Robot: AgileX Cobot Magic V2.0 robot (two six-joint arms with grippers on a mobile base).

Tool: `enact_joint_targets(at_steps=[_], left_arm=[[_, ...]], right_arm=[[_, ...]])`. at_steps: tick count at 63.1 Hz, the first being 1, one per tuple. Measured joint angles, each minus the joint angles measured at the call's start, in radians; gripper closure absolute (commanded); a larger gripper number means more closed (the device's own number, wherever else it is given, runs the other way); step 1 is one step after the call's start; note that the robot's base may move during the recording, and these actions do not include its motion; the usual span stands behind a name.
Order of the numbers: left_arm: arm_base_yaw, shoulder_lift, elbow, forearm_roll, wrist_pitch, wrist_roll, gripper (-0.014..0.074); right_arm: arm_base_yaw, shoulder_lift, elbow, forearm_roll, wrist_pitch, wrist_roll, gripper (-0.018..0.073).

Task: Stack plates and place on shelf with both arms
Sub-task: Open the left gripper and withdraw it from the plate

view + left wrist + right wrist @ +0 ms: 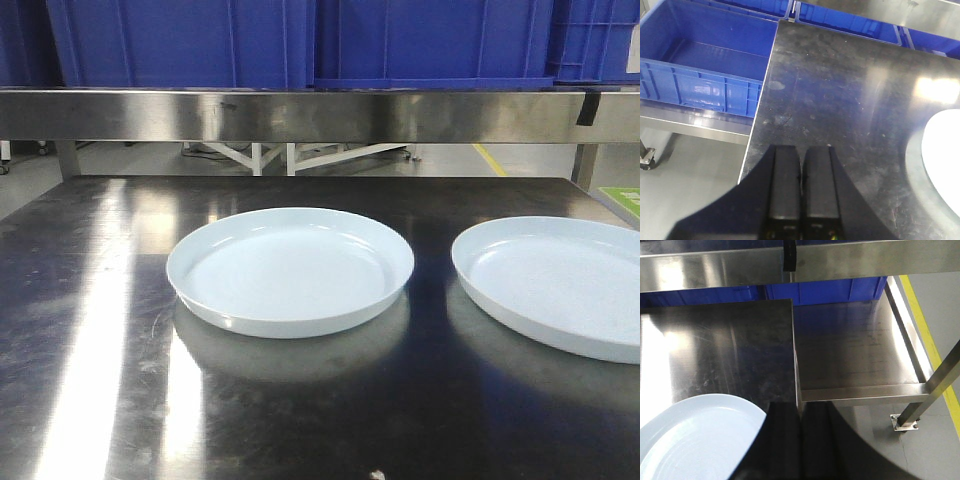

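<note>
You see left gripper (800, 154) closed, empty | right gripper (800, 410) closed, empty | centre plate (290, 272) and right plate (560, 285) apart on steel table (90, 330).

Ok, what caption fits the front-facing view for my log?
Centred plate and cropped plate lie apart, unstacked, on the steel table; blue crates behind.

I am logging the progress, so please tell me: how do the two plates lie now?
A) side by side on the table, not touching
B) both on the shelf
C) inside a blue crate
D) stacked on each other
A: the front view shows the left plate and the right plate on the steel table, bare metal between them.
</note>
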Motion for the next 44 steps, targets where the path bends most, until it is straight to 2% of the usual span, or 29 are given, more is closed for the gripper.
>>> enact_joint_targets(at_steps=[11, 15, 31, 44], left_arm=[[0.000, 0.000, 0.000, 0.002, 0.000, 0.000, 0.0507], [0.000, 0.000, 0.000, 0.002, 0.000, 0.000, 0.0507], [0.000, 0.000, 0.000, 0.002, 0.000, 0.000, 0.0507], [0.000, 0.000, 0.000, 0.002, -0.002, 0.000, 0.0507]], right_arm=[[0.000, 0.000, 0.000, 0.003, 0.007, 0.000, 0.0194], [0.000, 0.000, 0.000, 0.005, 0.015, 0.000, 0.0150], [0.000, 0.000, 0.000, 0.016, 0.108, 0.000, 0.0146], [0.000, 0.019, 0.000, 0.020, 0.127, 0.000, 0.0146]])
